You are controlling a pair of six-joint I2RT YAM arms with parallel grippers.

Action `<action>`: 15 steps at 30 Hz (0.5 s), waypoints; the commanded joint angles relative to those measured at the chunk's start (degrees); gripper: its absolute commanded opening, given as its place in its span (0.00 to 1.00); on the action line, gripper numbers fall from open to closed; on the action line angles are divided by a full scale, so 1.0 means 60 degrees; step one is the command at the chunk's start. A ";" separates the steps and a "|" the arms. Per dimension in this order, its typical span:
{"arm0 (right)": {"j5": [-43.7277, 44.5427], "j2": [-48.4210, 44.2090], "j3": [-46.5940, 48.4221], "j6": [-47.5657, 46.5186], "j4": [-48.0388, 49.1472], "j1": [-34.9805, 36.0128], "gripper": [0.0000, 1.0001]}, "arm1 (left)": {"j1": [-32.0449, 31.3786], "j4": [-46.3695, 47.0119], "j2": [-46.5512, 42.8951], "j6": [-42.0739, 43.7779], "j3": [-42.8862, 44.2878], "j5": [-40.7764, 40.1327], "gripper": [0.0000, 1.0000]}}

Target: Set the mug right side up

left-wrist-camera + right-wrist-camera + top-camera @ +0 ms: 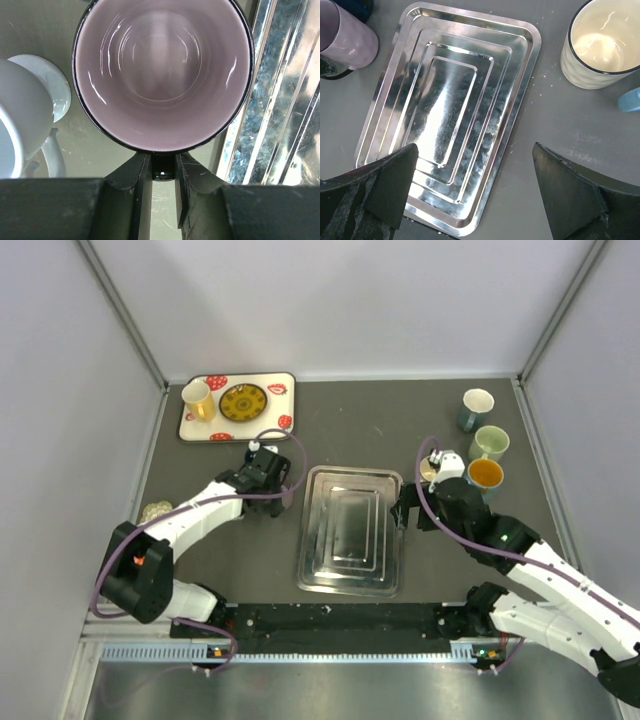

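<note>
The mug has a black rim and handle and a pale pink inside. In the left wrist view its mouth faces up toward the camera, with the table below it. My left gripper is shut on the mug's black handle. In the top view the left gripper covers the mug, just left of the metal tray. The mug's lilac wall shows in the right wrist view. My right gripper is open and empty over the tray's right edge, and it also shows in the top view.
A white cup stands close to the mug's left. A cream cup stands right of the tray. Three mugs stand at the back right. A patterned tray with a yellow cup is at the back left.
</note>
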 commanded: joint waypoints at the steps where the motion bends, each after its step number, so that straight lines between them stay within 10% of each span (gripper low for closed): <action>1: -0.0356 -0.0252 -0.0049 0.0059 0.0124 -0.0015 0.97 | 0.0079 0.0124 -0.0759 0.0064 -0.0071 0.0057 0.00; 10: -0.1806 -0.1189 -0.0517 0.0337 0.1322 0.0000 0.90 | -0.1151 -0.0577 -0.3851 -0.0302 0.0426 0.1052 0.00; 15: -0.3826 -0.1512 -0.0562 0.1083 0.2421 -0.0015 0.81 | -0.1562 0.1612 -0.5080 -0.1060 0.0078 0.4111 0.00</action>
